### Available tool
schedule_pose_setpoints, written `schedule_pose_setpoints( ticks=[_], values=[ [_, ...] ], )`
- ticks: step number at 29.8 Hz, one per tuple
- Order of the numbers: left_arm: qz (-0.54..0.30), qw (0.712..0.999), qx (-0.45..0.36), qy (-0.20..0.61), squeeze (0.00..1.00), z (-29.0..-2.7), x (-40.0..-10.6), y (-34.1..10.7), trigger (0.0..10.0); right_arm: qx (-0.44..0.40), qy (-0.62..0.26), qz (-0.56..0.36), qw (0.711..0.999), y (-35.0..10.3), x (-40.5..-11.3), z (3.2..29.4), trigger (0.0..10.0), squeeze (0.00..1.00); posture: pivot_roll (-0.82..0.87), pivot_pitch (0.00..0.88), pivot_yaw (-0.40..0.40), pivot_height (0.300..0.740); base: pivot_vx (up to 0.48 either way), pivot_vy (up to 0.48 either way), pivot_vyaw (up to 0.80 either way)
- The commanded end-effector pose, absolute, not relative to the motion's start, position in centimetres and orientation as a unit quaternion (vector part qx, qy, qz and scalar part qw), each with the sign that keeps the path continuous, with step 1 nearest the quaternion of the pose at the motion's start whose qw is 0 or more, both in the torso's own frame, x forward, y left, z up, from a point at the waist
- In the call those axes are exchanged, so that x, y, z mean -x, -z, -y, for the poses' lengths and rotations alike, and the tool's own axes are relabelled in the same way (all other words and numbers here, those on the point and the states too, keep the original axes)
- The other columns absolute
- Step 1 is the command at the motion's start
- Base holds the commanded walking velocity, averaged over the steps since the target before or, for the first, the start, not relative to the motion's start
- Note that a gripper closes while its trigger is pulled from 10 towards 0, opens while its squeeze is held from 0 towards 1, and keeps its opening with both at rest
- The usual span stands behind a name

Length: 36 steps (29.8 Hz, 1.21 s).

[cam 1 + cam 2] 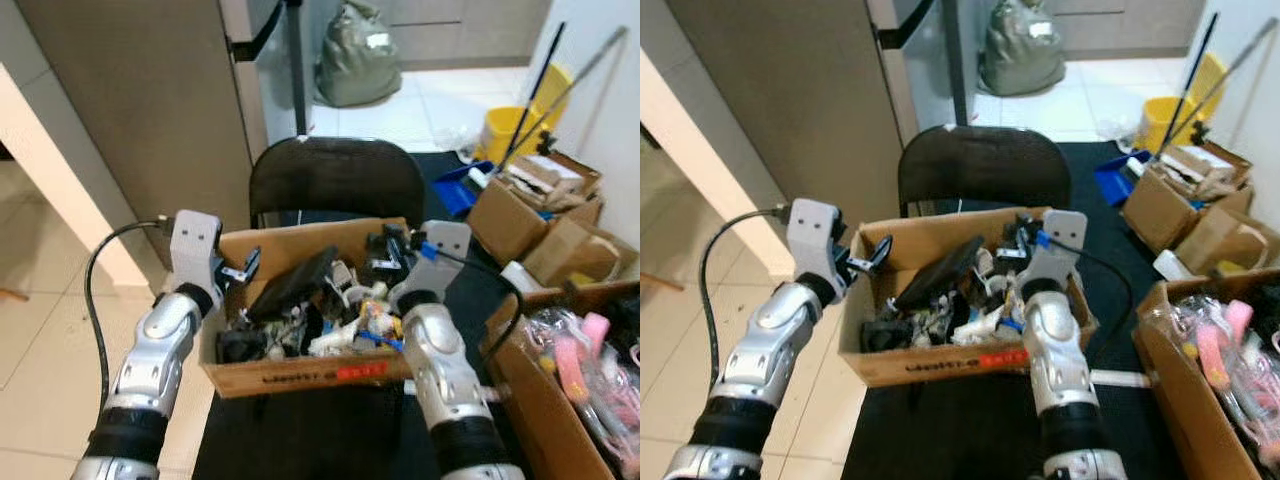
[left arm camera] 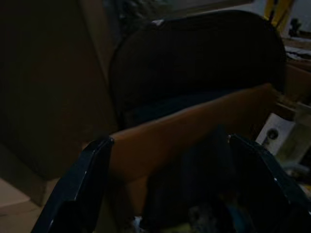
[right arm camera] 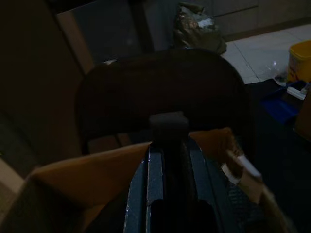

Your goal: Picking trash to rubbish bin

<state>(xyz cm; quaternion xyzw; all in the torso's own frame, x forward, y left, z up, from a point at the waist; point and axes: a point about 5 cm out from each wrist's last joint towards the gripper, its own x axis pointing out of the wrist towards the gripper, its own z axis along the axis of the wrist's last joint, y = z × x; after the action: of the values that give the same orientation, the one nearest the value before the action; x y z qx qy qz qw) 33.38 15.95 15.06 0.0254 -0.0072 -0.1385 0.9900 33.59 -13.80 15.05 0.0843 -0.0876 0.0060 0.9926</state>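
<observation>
cardboard box [image 1: 300, 377] heaped with mixed trash [image 1: 330, 305], left gripper [image 2: 170, 194] spread open, right gripper [image 3: 167, 160] fingers closed on a dark object

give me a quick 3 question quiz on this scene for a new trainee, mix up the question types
1. True or false: the cardboard box of trash sits directly in front of the black chair.
2. Multiple choice: how do the left gripper fingers stand in the left wrist view? A) spread apart B) pressed together C) clamped on a bottle
3. Fill in: the yellow bucket stands on the robot's ____ side.

Key
1. True. The box is just ahead of the chair back, with both arms reaching over it.
2. A. The two black fingers are wide apart over the box's edge.
3. Right. It is beyond the smaller cardboard boxes. The right gripper is over the far part of the trash box.
</observation>
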Motion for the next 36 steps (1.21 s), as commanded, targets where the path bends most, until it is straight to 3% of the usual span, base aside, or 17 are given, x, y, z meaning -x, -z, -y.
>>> schedule_pose_setpoints(
  ticks=[1, 12, 16, 20, 24, 33, 36],
  values=[
    [0.000, 0.990, -0.030, 0.139, 0.00, -16.1, -33.4, -14.7, 10.0, -0.086, 0.001, 0.080, 0.993, -14.6, -33.6, 14.0, 10.0, 0.00, 0.01, 0.107, 0.094, 0.740, 0.379, 0.000, 0.00],
    [0.003, 0.990, -0.031, 0.139, 0.00, -16.0, -33.5, -14.9, 10.0, -0.088, -0.003, 0.079, 0.993, -14.6, -33.7, 14.0, 10.0, 0.00, 0.01, 0.100, 0.091, 0.740, 0.382, 0.000, 0.00],
    [0.014, 0.983, -0.047, 0.179, 0.00, -15.6, -33.2, -15.5, 10.0, -0.078, -0.042, 0.059, 0.994, -14.3, -33.7, 13.7, 10.0, 0.00, 0.02, 0.096, 0.089, 0.740, 0.337, 0.000, 0.00],
    [0.019, 0.968, -0.050, 0.247, 0.00, -15.0, -32.4, -16.1, 10.0, -0.041, -0.080, 0.036, 0.995, -13.8, -33.7, 13.5, 10.0, 0.00, 0.02, 0.093, 0.086, 0.740, 0.000, 0.000, 0.00],
    [0.005, 0.935, -0.089, 0.343, 0.00, -13.9, -30.9, -15.9, 10.0, -0.011, -0.138, -0.006, 0.990, -12.8, -33.4, 13.2, 10.0, 0.00, 0.02, 0.086, 0.083, 0.740, 0.000, 0.000, 0.00],
    [-0.052, 0.890, -0.041, 0.451, 0.00, -12.8, -28.9, -15.4, 10.0, 0.108, -0.263, -0.075, 0.956, -11.3, -32.6, 11.8, 10.0, 0.00, 0.02, 0.080, 0.086, 0.740, 0.000, 0.000, 0.00],
    [-0.100, 0.868, -0.061, 0.482, 0.00, -12.9, -27.9, -14.4, 10.0, 0.118, -0.252, -0.079, 0.957, -11.2, -32.7, 11.8, 10.0, 0.00, 0.02, 0.070, 0.088, 0.740, 0.000, 0.000, 0.00]
  ],
)
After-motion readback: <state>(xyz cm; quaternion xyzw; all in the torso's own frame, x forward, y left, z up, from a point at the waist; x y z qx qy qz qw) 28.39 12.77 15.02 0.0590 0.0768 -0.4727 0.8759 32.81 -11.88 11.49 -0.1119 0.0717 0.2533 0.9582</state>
